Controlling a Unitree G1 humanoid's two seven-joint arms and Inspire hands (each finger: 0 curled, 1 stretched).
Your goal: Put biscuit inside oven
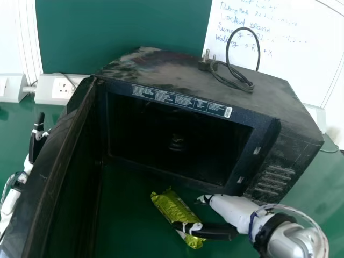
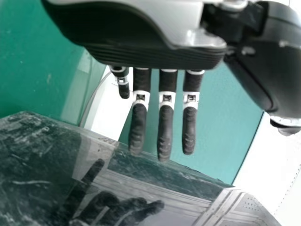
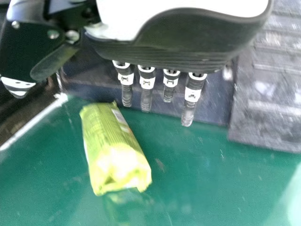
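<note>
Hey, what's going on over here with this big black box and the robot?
A robot has its right hand, fingers straight, at a green biscuit packet lying on the green table. It hasn't closed its fingers round the packet. Just beyond is the black oven, its door wide open, and the packet is meant to go inside. The left hand is on the outer side of that door, its fingers open too.

Grn biscuit pkt (image 1: 171,208) outside open blk oven (image 1: 166,72)
</note>
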